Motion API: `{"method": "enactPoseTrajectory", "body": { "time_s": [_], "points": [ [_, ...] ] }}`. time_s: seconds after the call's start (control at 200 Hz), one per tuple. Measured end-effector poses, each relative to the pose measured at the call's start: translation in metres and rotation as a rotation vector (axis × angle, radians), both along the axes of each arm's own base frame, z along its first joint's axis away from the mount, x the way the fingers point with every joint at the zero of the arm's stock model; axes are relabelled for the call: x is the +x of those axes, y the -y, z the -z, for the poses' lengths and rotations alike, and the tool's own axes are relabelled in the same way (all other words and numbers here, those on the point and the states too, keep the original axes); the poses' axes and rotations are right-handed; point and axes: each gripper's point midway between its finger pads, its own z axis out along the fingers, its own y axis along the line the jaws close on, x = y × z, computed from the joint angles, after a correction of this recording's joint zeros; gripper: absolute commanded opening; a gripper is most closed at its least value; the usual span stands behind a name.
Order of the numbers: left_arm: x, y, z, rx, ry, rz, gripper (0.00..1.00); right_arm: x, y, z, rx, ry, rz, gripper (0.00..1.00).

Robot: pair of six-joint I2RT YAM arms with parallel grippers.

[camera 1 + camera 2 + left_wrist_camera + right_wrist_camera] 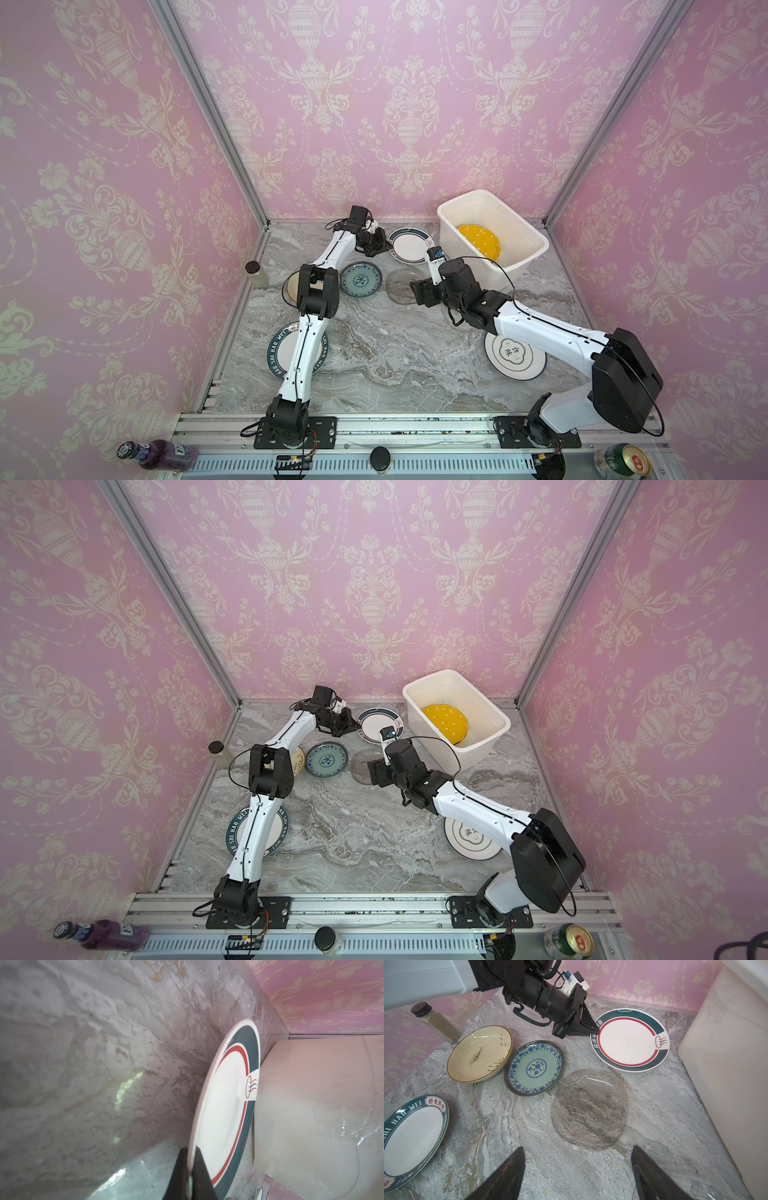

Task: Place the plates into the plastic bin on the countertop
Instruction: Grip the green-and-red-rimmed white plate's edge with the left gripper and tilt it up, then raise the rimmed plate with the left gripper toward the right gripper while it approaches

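Veined marble countertop (395, 353), glossy round plate (629, 1043), smooth plastic bin (726, 1064)

Yellow dotted plate (478, 243) sits inside the white bin (525, 264); teal-and-red-rimmed plate (409, 247) just beside it, six more across the marble countertop (395, 361).

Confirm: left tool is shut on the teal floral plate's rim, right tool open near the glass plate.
Wrong plate: the left wrist view shows the left tool shut on the rim of the white plate with green and red bands. The right tool is open near the glass plate.
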Motion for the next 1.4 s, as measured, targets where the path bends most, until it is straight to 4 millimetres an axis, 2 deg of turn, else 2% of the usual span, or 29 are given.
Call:
{"method": "enactPoseTrajectory", "body": {
  "time_s": [0.215,0.32,0.42,0.685,0.906,1.206,1.301,1.396],
  "points": [
    [-0.016,-0.013,-0.014,0.058,-0.02,-0.041,0.0,-0.001,0.004,-0.02,0.04,0.03,0.022,0.81],
    [-0.028,-0.02,-0.024,0.08,-0.032,-0.073,0.0,-0.004,0.009,-0.039,0.067,0.061,0.031,0.81],
    [-0.039,-0.026,-0.042,0.082,-0.024,-0.11,0.0,-0.007,0.015,-0.058,0.103,0.077,0.05,0.83],
    [-0.087,-0.039,-0.118,0.001,0.053,-0.217,0.0,-0.002,0.035,-0.107,0.273,-0.028,0.109,0.85],
    [-0.139,-0.046,-0.184,-0.071,0.122,-0.232,0.0,-0.008,0.043,-0.146,0.474,-0.178,0.077,0.85],
    [-0.217,-0.047,-0.271,-0.161,0.196,-0.173,0.0,-0.011,0.061,-0.156,0.643,-0.312,0.052,0.83],
    [-0.239,-0.037,-0.287,-0.191,0.197,-0.135,0.0,-0.01,0.067,-0.158,0.665,-0.328,0.04,0.82],
    [-0.261,-0.02,-0.29,-0.208,0.17,-0.082,0.0,-0.011,0.07,-0.16,0.685,-0.339,0.018,0.8]
  ]
}}
